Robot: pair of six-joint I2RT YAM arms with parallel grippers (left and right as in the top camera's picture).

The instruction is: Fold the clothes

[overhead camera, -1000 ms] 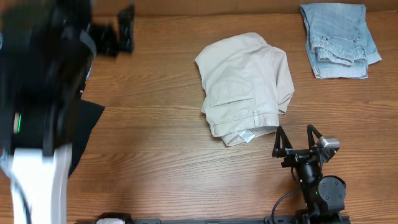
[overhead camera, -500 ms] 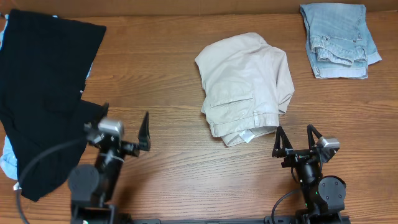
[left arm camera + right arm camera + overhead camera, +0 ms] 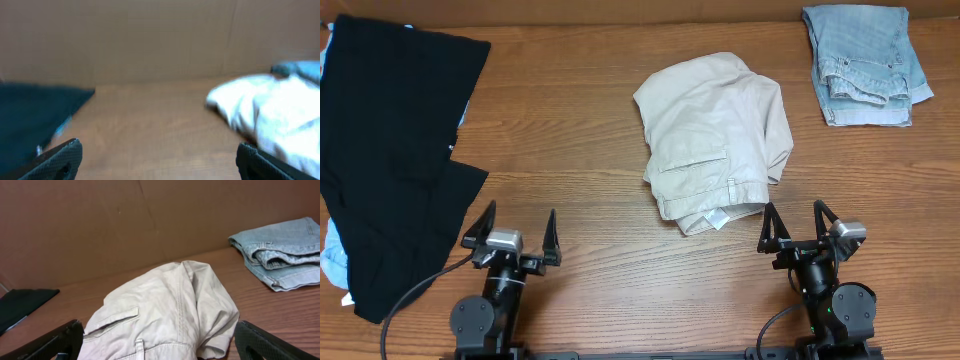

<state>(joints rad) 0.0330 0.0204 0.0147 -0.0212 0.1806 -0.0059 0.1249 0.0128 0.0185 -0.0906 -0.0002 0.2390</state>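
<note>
The beige khaki shorts [image 3: 715, 135] lie folded in a bundle mid-table, welt pocket up and white label at the near edge; they also show in the right wrist view [image 3: 165, 310] and blurred in the left wrist view [image 3: 270, 117]. The black garment [image 3: 395, 150] lies spread at the far left. The light-blue denim shorts [image 3: 865, 62] lie folded at the back right. My left gripper [image 3: 512, 232] is open and empty at the front left. My right gripper [image 3: 798, 228] is open and empty, just in front of the khaki shorts.
A brown cardboard wall [image 3: 150, 215] runs along the table's back edge. Bare wooden tabletop [image 3: 610, 250] lies between the two grippers. A bit of light-blue cloth [image 3: 332, 262] sticks out under the black garment at the left edge.
My left arm has come down from over the black garment to the front left and is still moving, with its jaws open. The black garment now lies uncovered. The right arm has not moved.
</note>
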